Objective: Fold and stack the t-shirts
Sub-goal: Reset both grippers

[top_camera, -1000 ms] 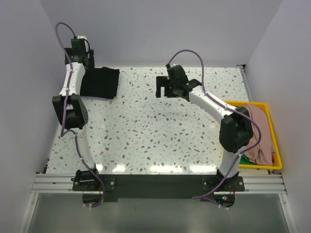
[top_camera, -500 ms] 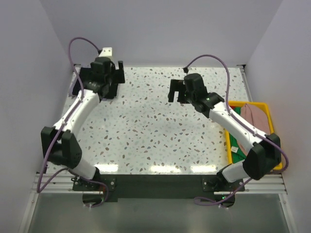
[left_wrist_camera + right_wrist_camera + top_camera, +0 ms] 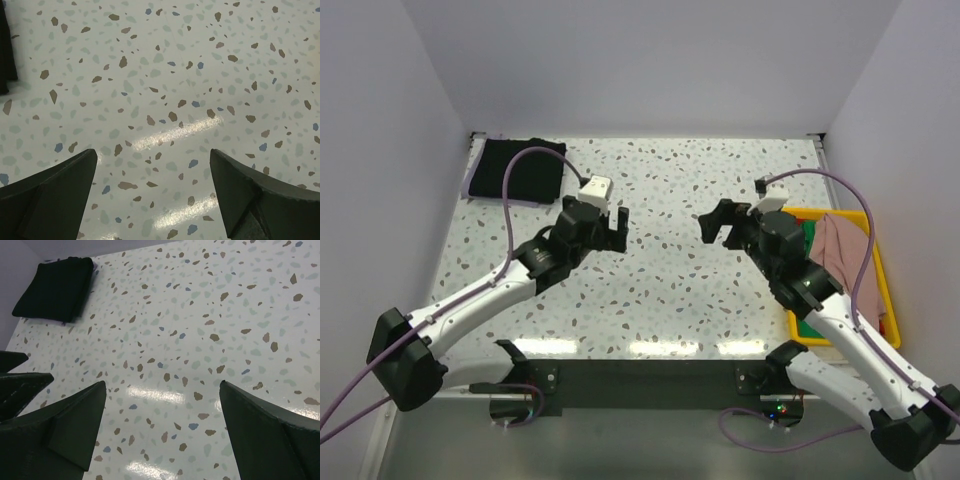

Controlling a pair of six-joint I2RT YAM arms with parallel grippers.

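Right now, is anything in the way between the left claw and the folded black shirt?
Nothing visible is. The left gripper hangs open over bare speckled table, and the black t-shirt lies folded in the far left corner. Only the arm's own purple cable arcs over the shirt.

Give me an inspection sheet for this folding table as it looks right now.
Surface: speckled white table, glare near front.
Job's things: black shirt folded at far left corner; pink shirt draped over the yellow bin, green shirt inside.
Clutter: nothing seen.
Jaws: left jaws open, empty; right jaws open, empty.
Cables: purple cables loop above both arms.
Surroundings: plain pale walls on three sides.
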